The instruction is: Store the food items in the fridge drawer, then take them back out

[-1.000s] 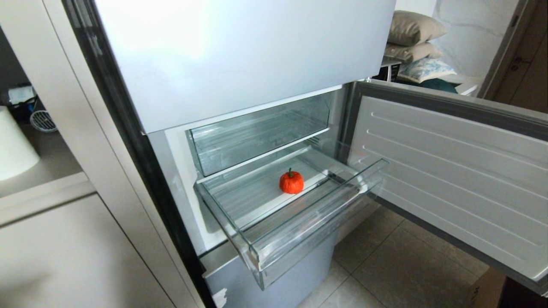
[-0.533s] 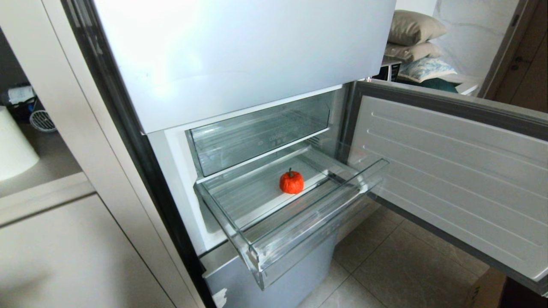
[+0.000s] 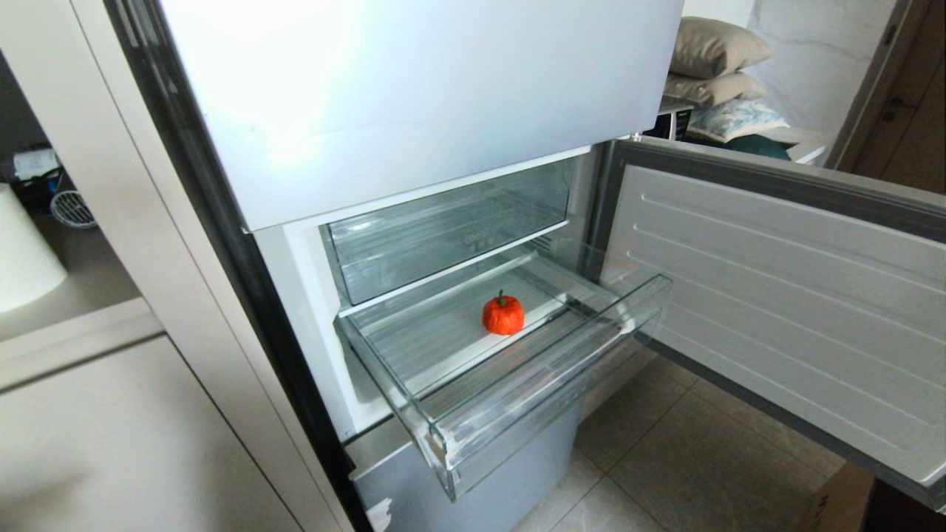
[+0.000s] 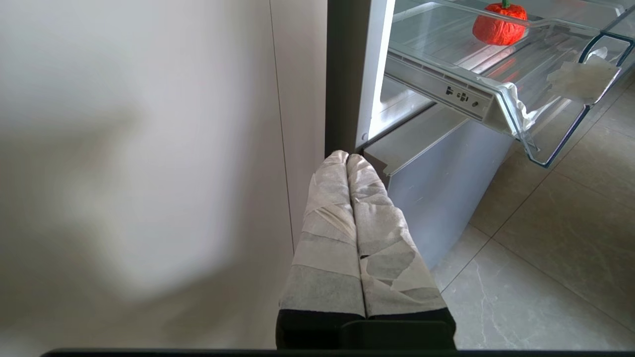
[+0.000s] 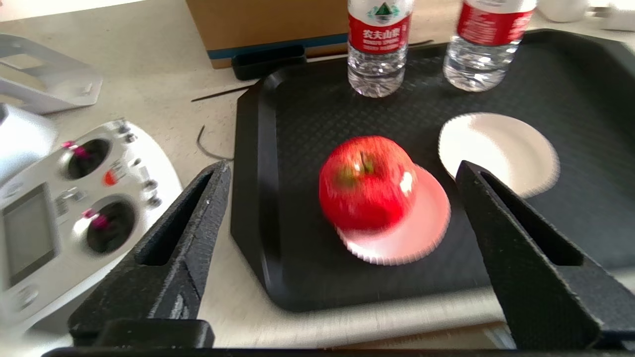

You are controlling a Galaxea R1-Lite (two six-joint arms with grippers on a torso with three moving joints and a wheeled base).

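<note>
The fridge (image 3: 414, 96) stands with its lower door (image 3: 776, 295) swung wide. The drawer (image 3: 443, 436) is pulled out from the fridge, a wide, shallow, clear plastic tray with a ribbed floor and a thick clear front lip. Above the drawer sits a second clear bin (image 3: 443, 236), pushed in.

On the drawer's floor, near its middle, rests the fruit (image 3: 503, 315): small, round, lumpy, orange-red, with a short green stem standing up. Nothing touches it.

The left gripper (image 4: 347, 157) hangs low beside the fridge's bottom corner, below the drawer and well apart from the fruit (image 4: 498, 26); its tape-wrapped fingers (image 4: 327, 218) are pressed together with nothing between them.

The right gripper (image 5: 342, 166) is away from the fridge, over a counter (image 5: 163, 74). Its black fingers (image 5: 173, 238) are spread wide and hold nothing. Between them, below, a black tray (image 5: 307, 109) carries a shiny red apple (image 5: 367, 183) on a pink paper liner (image 5: 426, 233), a second liner (image 5: 496, 148) empty beside it, and two water bottles (image 5: 379, 49) at the tray's far edge. A white remote (image 5: 74, 208) lies on the counter just beside the tray.
</note>
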